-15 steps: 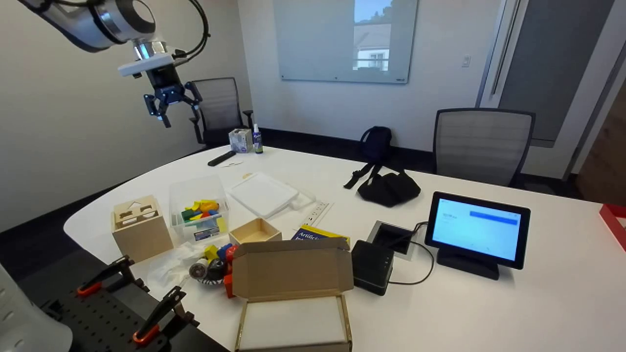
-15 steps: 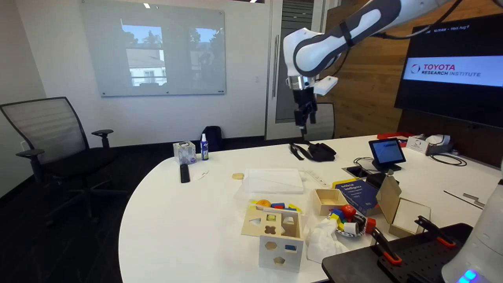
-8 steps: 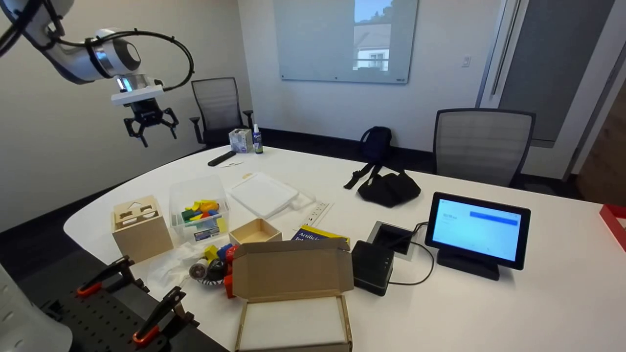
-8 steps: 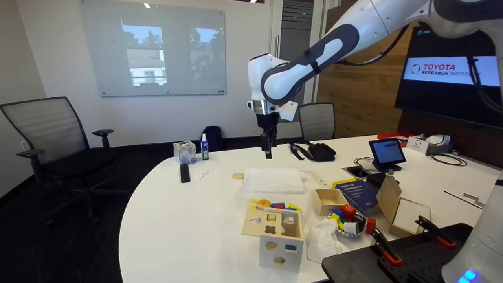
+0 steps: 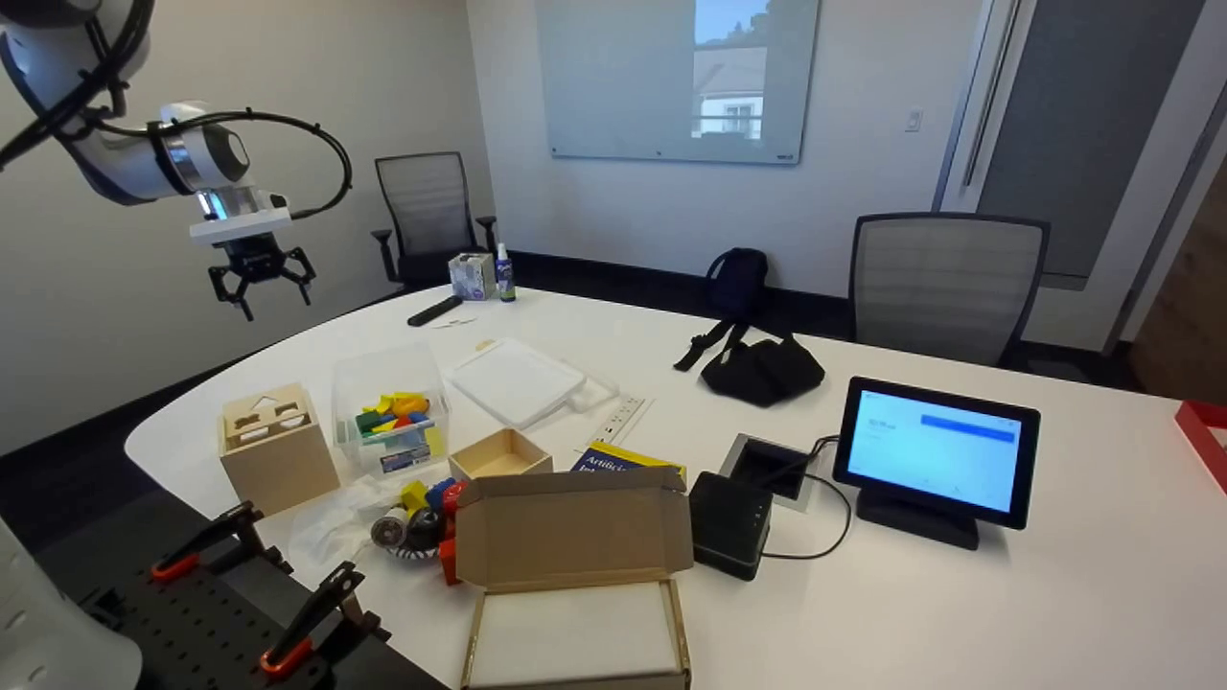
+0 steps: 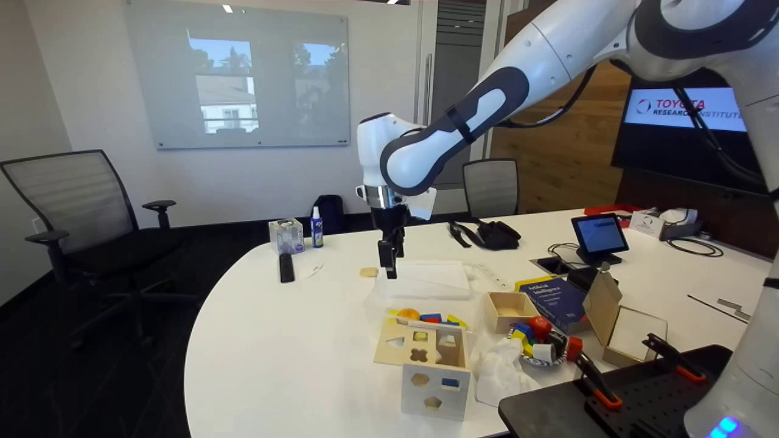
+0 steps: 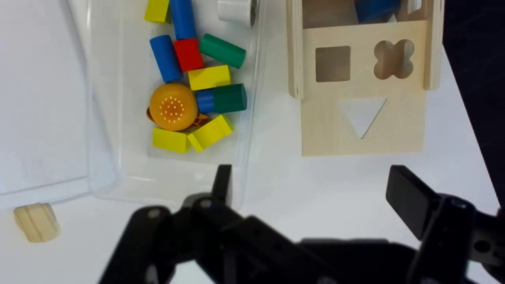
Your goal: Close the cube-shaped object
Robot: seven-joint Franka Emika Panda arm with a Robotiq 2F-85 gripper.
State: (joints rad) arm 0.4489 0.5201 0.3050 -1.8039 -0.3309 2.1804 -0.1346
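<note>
The cube-shaped object is a light wooden box (image 5: 283,465), standing on the white table in both exterior views (image 6: 435,392). Its lid (image 7: 363,126) is slid partly out between two side rails in the wrist view. It has square, four-lobed and triangular holes. The lid overhangs the box, and a blue block (image 7: 375,10) shows inside through the gap. My gripper (image 7: 311,185) is open and empty, with its fingers wide apart. It hovers above the table past the lid's outer edge, not touching it. It also shows in both exterior views (image 5: 278,305) (image 6: 389,267).
A clear plastic bin (image 7: 189,177) of coloured blocks stands beside the box. A white flat tray (image 5: 518,383), a small open wooden tray (image 5: 501,455), a crumpled white bag (image 6: 502,371) and an open cardboard box (image 5: 575,537) are nearby. The table's edge runs close to the box.
My gripper has come down and moved left in both exterior views, nearer the box. It stays open. The box and its lid have not moved.
</note>
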